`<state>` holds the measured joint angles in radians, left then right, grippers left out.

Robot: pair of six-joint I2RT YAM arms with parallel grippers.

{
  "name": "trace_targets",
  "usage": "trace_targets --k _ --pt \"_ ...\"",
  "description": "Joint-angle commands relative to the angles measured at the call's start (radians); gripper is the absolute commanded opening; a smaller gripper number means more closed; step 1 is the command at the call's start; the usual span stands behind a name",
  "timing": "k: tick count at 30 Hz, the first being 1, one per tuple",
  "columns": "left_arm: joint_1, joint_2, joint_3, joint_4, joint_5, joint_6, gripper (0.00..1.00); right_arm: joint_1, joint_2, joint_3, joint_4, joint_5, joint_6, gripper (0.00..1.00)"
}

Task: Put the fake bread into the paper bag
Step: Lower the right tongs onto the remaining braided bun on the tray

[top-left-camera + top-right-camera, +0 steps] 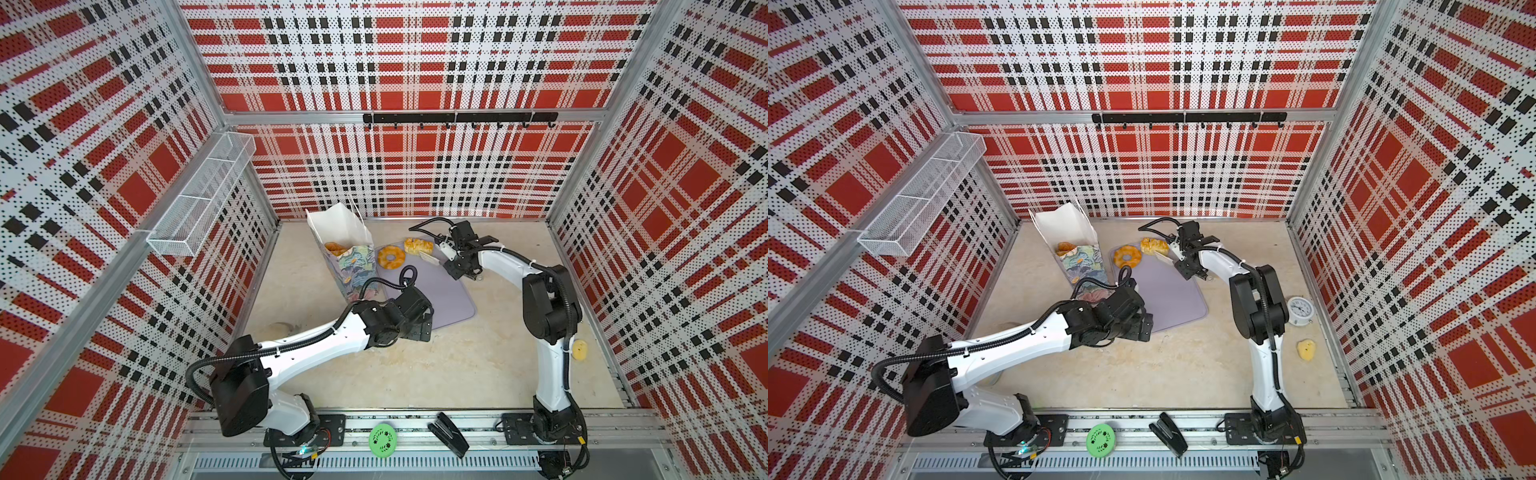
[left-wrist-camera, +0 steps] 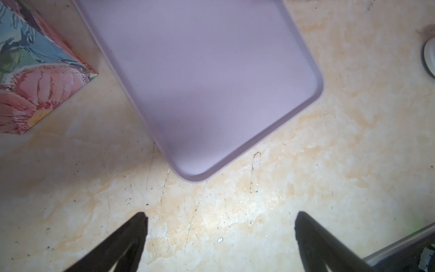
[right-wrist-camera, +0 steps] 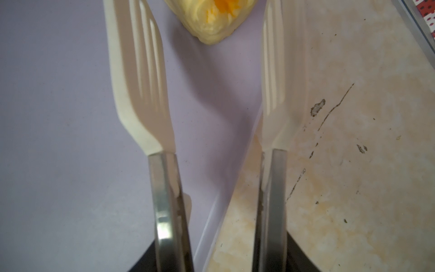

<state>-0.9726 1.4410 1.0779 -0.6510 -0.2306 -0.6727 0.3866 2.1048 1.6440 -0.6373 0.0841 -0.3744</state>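
Plaid walls point(image 1: 395, 62) enclose a marbled beige tabletop point(image 1: 415, 374). Left of the lilac tray point(image 1: 449, 299), one paper bag point(image 1: 347, 262) holds perhaps two fake bread point(image 1: 336, 248) pieces; left gripper point(image 2: 220, 215) spread off its near corner; two more on it; right gripper point(image 3: 221, 259) pinches tongs point(image 3: 141, 82) at its right edge.

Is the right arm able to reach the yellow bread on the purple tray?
Probably yes: its tongs point at the bread, tips apart, with only bare tray in between.

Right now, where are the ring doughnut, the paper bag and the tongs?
ring doughnut point(image 1: 381, 258): in a top view, its glazed ring.
paper bag point(image 1: 338, 226): in a top view, white inner wall.
tongs point(image 3: 138, 82): right wrist view, both white tips.
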Motion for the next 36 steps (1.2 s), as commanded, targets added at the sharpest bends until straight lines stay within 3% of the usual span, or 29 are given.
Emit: trace_targets --k 1,11,24,29,36 --pt "-0.009 0.003 0.014 0.014 0.005 -0.006 1.0 -0.004 0.029 0.041 0.05 -0.024 -0.019 0.55" --pt "-0.009 -0.001 0.015 0.005 0.005 -0.006 0.99 -0.008 0.052 0.081 0.04 -0.082 -0.042 0.56" --pt "-0.011 0.022 0.023 0.007 0.011 0.002 0.99 0.001 -0.108 -0.055 -0.041 -0.184 -0.066 0.48" --pt "-0.013 0.027 0.023 0.014 0.01 -0.001 0.99 0.006 -0.145 -0.085 -0.026 -0.116 -0.045 0.51" --pt "-0.012 0.014 0.013 0.017 0.007 -0.002 0.99 0.006 -0.081 -0.013 -0.039 -0.086 -0.019 0.54"
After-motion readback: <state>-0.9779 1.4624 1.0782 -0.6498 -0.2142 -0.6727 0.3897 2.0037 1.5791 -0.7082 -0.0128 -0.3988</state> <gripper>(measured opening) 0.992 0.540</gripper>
